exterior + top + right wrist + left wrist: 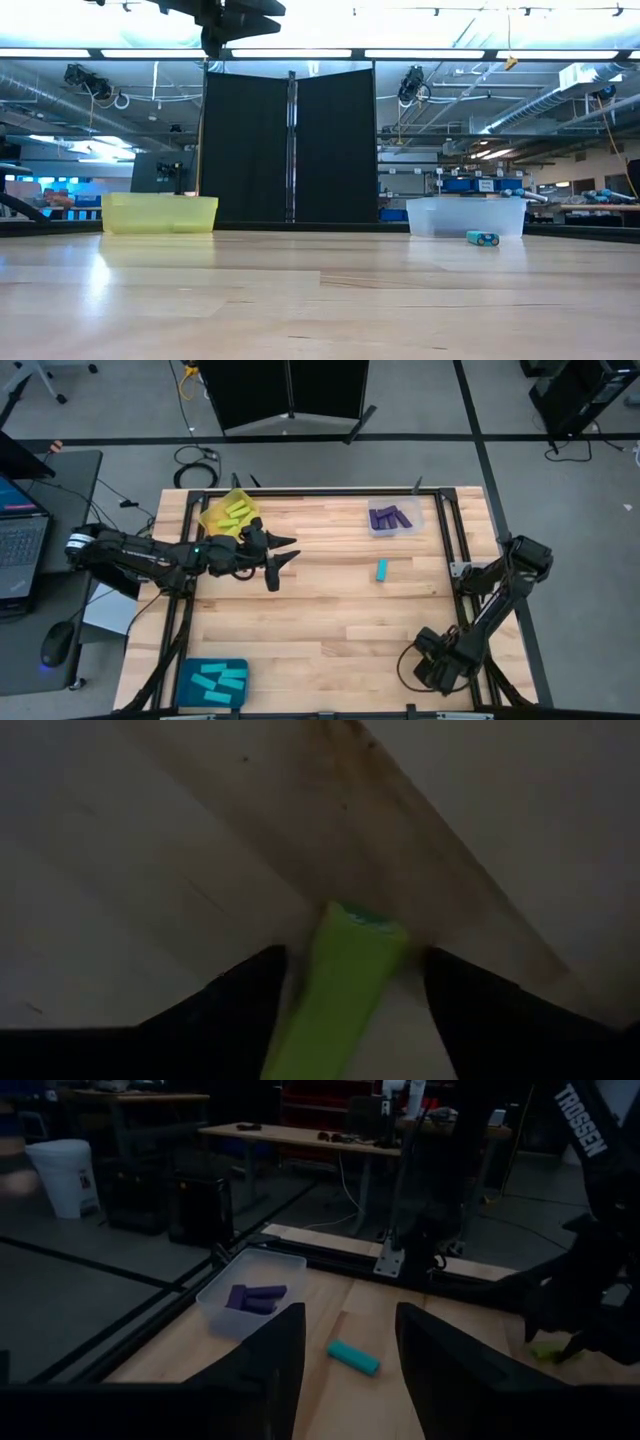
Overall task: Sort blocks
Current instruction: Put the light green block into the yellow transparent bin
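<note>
Left gripper [282, 560]: raised beside the yellow tray [213, 515], fingers spread, empty | Right gripper [345, 970]: low at the table's [320, 620] near right corner, a yellow-green block [345, 985] between its fingers, grip unclear | Cyan block [381, 569]: alone on the wood near the clear tray [395, 530] of purple blocks [391, 517].

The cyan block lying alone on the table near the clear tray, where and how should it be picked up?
Grip the cyan block across its two long sides at mid-length, coming straight down from above. It lies flat on the wooden table, apart from the clear tray, so both long sides look free. The left pincer is open and probably nearest; it would need turning so its fingers straddle the narrow width.
</note>
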### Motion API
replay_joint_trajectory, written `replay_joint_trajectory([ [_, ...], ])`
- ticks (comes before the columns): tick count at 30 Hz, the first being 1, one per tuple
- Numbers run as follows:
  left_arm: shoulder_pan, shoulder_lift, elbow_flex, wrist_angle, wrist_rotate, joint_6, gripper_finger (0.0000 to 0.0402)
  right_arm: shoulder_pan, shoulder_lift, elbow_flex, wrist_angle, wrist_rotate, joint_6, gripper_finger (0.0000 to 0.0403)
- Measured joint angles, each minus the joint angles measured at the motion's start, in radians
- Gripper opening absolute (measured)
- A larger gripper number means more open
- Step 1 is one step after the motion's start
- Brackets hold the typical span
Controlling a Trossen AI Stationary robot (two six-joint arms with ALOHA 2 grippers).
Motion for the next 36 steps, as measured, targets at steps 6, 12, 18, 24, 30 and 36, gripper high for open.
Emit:
replay_joint_trajectory([
  [6, 0.0, 0.0, 0.0, -0.001, 0.0, 0.0, 0.0164, 0.0, 0.01, 0.001, 0.027, 0.003, 0.039, 0.0158],
  [12, 0.0, 0.0, 0.0, -0.003, 0.0, 0.0, 0.0164, 0.0, 0.008, 0.0, 0.028, 0.034, 0.051, 0.0116],
  [18, -0.004, 0.0, 0.0, -0.003, 0.001, 0.001, 0.0164, -0.051, 0.009, -0.002, 0.027, 0.059, -0.003, 0.0116],
  [24, -0.006, -0.013, 0.001, -0.006, 0.002, 0.015, 0.0164, -0.178, 0.01, -0.003, 0.034, 0.097, -0.165, 0.0116],
  [30, -0.01, -0.049, 0.002, -0.04, 0.003, 0.016, 0.0164, -0.303, 0.012, 0.039, 0.018, 0.149, -0.373, 0.0116],
  [36, -0.037, -0.12, 0.002, -0.062, 0.003, 0.045, 0.0164, -0.446, -0.011, 0.144, 0.035, 0.358, -0.642, 0.0116],
])
